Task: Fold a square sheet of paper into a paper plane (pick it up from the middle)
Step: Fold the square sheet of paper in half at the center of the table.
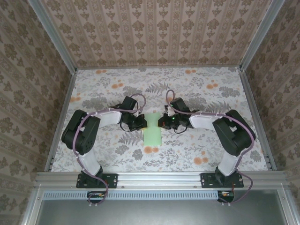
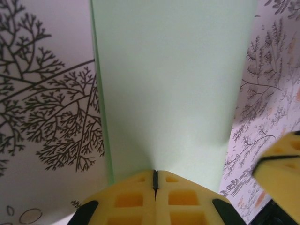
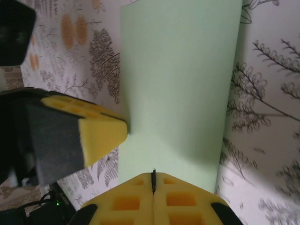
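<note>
Paper (image 1: 153, 133) between left tool (image 1: 144, 124), right tool (image 1: 161, 123), on tabletop (image 1: 197, 93).

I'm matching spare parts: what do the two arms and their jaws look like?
Both the left arm and the right arm have white links, bulky black joints and black base plates, with a mauve cable looping along each. The jaws are yellow blocks with square recesses, backed in black.

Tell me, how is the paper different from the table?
The paper is plain pale green; the table is white with printed ferns and orange flowers. The paper is a narrow strip; the table spreads wide around it. Both are light-coloured.
</note>
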Controlling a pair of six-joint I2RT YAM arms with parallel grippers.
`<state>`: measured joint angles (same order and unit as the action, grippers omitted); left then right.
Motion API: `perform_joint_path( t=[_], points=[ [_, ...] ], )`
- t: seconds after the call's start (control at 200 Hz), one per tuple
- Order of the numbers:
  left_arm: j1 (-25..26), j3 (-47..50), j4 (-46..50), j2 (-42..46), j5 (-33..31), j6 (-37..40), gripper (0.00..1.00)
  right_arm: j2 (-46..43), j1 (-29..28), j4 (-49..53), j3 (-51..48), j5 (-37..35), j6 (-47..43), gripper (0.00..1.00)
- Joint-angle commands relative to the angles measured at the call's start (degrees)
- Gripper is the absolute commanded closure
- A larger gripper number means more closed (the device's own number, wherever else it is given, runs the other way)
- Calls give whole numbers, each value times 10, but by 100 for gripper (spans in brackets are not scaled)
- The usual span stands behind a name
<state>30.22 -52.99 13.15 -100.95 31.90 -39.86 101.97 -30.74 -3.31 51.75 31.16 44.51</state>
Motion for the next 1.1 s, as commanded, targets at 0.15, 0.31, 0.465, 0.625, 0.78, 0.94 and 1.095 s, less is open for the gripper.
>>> perform_joint_path(
  t=[0.15,0.31,0.465,0.625,0.78,0.94,1.095],
  points=[
    [2,-11,-57,5,46,-28,94,66,-5,-19,29,6,26,100],
    [10,-25,-76,-24,76,-35,94,85,-5,-17,33,2,25,100],
    [15,-42,-70,-52,77,-32,95,81,-5,-17,35,3,21,100],
    [15,-43,-50,-69,59,-26,98,52,-5,-20,22,14,14,100],
    [15,-39,-39,-78,54,-22,99,33,-10,-17,-1,29,18,100],
    [14,-39,-17,-90,23,-23,100,26,-29,-9,-21,27,21,100],
    [14,-38,-9,-98,12,-28,100,30,-40,-6,-37,20,29,100]
  ],
)
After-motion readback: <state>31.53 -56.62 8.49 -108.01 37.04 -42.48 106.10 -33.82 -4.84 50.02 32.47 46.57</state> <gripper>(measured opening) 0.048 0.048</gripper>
